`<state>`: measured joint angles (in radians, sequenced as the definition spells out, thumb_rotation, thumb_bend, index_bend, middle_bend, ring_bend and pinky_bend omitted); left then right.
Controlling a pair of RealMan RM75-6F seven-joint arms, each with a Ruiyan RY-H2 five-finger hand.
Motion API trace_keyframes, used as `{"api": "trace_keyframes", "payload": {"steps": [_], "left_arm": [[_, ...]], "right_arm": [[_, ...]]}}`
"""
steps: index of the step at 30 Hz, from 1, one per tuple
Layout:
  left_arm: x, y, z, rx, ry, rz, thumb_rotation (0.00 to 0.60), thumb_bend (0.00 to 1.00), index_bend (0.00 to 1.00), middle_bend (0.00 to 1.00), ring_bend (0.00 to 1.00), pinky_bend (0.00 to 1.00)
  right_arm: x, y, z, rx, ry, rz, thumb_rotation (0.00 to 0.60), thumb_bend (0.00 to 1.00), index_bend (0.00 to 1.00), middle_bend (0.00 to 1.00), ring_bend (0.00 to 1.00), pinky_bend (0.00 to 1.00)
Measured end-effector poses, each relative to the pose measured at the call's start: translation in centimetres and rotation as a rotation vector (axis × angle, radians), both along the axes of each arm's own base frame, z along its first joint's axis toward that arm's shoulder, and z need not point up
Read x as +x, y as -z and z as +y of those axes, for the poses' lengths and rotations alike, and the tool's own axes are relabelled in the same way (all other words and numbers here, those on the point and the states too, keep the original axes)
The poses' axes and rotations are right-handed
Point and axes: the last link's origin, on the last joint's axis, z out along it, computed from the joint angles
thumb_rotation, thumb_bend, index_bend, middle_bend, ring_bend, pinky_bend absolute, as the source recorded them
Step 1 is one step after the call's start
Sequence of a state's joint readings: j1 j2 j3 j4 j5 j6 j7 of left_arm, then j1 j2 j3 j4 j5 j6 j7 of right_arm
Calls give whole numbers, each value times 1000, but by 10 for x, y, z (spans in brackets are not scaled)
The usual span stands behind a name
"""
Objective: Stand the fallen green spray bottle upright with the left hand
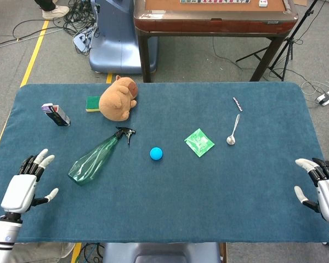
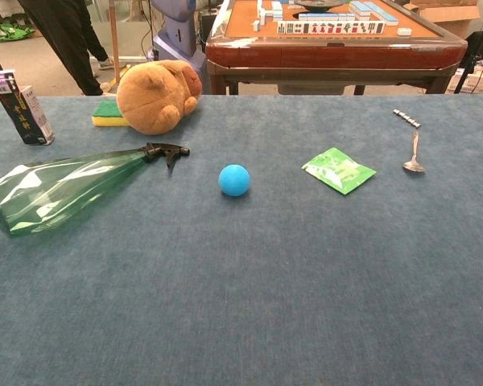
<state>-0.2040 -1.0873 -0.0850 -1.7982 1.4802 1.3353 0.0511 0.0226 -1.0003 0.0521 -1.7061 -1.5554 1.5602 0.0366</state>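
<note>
Spread and holding nothing, my left hand point(image 1: 23, 188) hovers over the near left edge of the table point(image 1: 170, 208), near the base of the green spray bottle point(image 1: 96, 157) but not touching it. That bottle lies on its side on the blue felt, its base toward me and its black trigger head pointing away at the brown plush toy point(image 1: 118, 99) just beyond it. A yellow-and-green sponge point(image 1: 92, 103) touches the toy on the side away from the bottle's nozzle. Left of the bottle and farther back, a small dark carton point(image 1: 56, 114) stands near the table's edge. Right of the bottle's nozzle sits a blue ball point(image 1: 156, 153), then a green packet point(image 1: 199, 142), then a spoon point(image 1: 232, 131) with a small dark stick point(image 1: 237, 103) behind it. My right hand point(image 1: 322, 185) hangs at the table's far right edge, fingers apart and empty. Beyond the table stand a wooden mahjong table point(image 1: 214, 19) on grey floor, a blue machine base point(image 1: 115, 38), cables, and a yellow floor line point(image 1: 32, 55).
</note>
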Motion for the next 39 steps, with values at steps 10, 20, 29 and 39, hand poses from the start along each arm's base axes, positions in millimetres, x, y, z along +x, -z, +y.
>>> {"api": "trace_keyframes", "payload": {"steps": [10,20,29,39], "left_arm": [[33,23,41,-199,56,-58,260,149,63,0,0,0],[62,42,87,-309,-7,-138,87,98,129,73,0,0],[75,56,120,-310,-78,-101,61,82,160,119,0,0],[75,79,151,-292,-212,25,44,71,193,159,0,0]], "right_arm": [[2,0,1,0,-7,-1,600,328,247,262,131,193],[0,-3,5,-8,1,3,600,328,247,262,131,193],[-2,-4,6,-11,6,2,600,327,247,262,131,193],[-3,-4,7,-6,10,1,600,327,247,262,131,193]]}}
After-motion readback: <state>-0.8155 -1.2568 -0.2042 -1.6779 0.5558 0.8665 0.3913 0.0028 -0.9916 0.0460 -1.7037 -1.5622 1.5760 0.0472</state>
